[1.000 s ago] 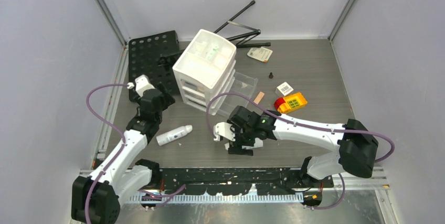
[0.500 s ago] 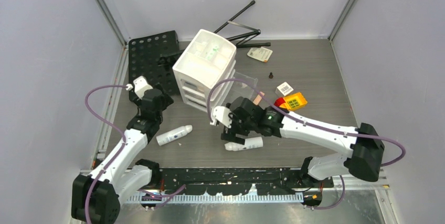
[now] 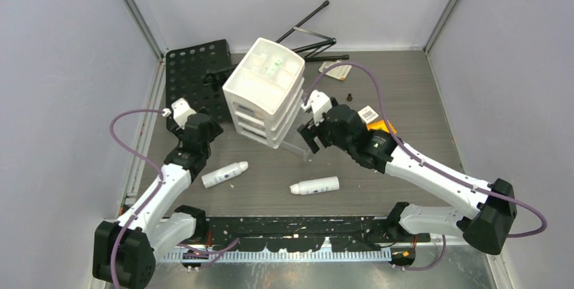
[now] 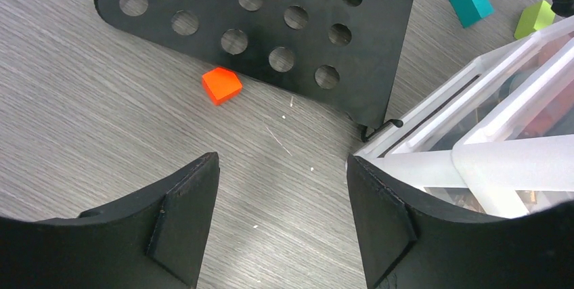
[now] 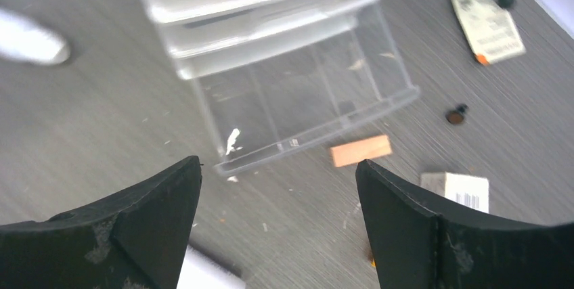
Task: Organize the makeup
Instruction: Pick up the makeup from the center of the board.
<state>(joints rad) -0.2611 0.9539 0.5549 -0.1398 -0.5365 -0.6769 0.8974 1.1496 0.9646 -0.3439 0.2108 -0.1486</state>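
While both tools are spread wide and hold nothing, they hang over different parts of the bench. The left gripper (image 4: 282, 160) is near the left edge, aimed at the gap between a black perforated plate (image 4: 271, 18) and a corner of the white drawer organizer (image 3: 264, 93). The right gripper (image 5: 277, 164) hangs above the organizer's clear bottom drawer (image 5: 304, 99), which is pulled out toward the right edge. Its fingers touch neither drawer nor bench as far as can be seen.

Of the makeup, a white bottle (image 3: 225, 174) lies on its side toward the near edge, just beside the left arm. A second white bottle (image 3: 315, 185) lies on its side near the middle of the near edge, well apart from both grippers.

The organizer's open top tray (image 3: 271, 65) holds pale items and something green, too small to name. The pulled-out drawer shows only a few pale specks on its clear floor.

Only the left wrist view shows an orange block (image 4: 221, 86) just beside the plate's edge, and a teal block (image 4: 470, 1) and a green block (image 4: 538, 18) beyond it. It also shows brown and reddish shapes behind the organizer's frosted walls, too blurred to name.

The right wrist view shows a tan wooden block (image 5: 361, 150) just beside the drawer's front, which the arm covers from above. Near it lies a barcoded white box (image 5: 455, 189).

The top view shows a red-and-yellow block (image 3: 386, 126) partly behind the right arm, and black rods (image 3: 311, 32) at the far edge.
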